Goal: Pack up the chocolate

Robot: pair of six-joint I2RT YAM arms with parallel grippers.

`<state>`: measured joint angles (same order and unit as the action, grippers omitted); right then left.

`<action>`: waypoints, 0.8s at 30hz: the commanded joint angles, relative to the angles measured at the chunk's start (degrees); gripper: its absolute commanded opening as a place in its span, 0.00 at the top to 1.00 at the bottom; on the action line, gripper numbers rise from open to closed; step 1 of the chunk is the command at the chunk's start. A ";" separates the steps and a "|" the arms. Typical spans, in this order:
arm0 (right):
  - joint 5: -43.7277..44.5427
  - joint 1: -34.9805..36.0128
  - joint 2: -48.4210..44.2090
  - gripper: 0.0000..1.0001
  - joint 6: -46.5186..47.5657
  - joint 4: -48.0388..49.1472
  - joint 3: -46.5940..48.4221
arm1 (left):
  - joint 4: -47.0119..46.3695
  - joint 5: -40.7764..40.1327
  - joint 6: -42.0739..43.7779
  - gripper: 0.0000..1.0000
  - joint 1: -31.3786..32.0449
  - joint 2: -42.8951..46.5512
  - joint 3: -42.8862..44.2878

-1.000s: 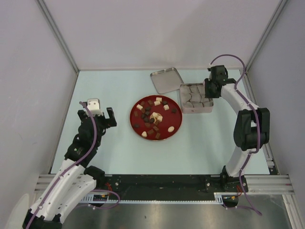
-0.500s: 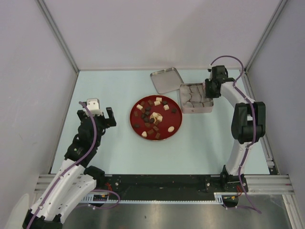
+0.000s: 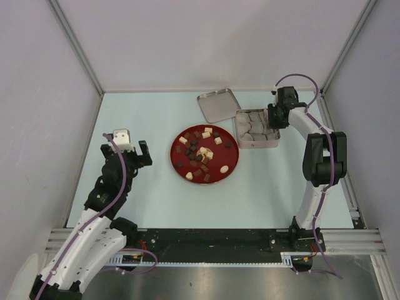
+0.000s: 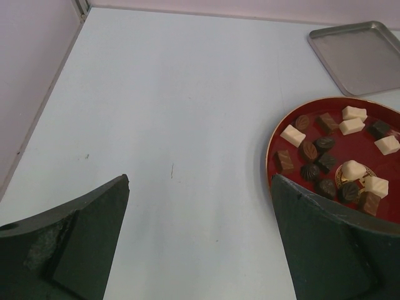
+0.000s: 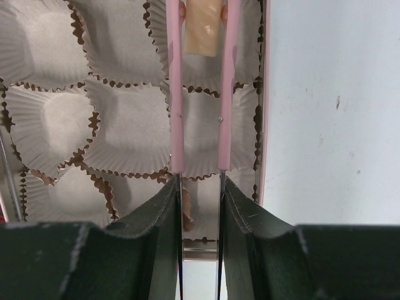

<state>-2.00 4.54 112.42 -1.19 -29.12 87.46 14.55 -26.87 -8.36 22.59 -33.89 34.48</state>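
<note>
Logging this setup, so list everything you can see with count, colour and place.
table: one, pale blue, under everything
plate: one, red, table centre
chocolates: roughly twenty, brown and cream, on plate
tin: one, silver, right of plate
paper cups: many, white, lining tin
lid: one, silver, behind plate
tongs: one, pink, over tin
cream chocolate: one, pinched in tongs
left hand: one, black, open, left of plate
right hand: one, black, shut on tongs

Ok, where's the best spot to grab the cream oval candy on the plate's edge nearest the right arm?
Pinch the cream oval candy across its narrow middle, coming straight down from above. It lies flat on the red plate with a gap to its neighbours, probably leaving room on both sides.
</note>
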 commanded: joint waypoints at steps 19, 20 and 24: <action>0.33 2.23 -5.98 0.60 1.02 0.30 0.34 | -0.40 -0.37 0.98 0.00 -0.79 1.72 -0.11; 0.33 2.67 -7.46 0.59 1.10 0.04 -0.35 | -0.40 -0.20 0.98 0.00 -0.79 1.63 -0.20; 1.56 6.96 -10.90 0.59 0.66 -1.02 -2.64 | -0.48 0.59 0.80 0.00 -0.79 1.46 -0.20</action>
<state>-1.52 7.40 108.29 -0.99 -29.56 86.04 14.55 -26.79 -8.40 22.33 -32.71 34.44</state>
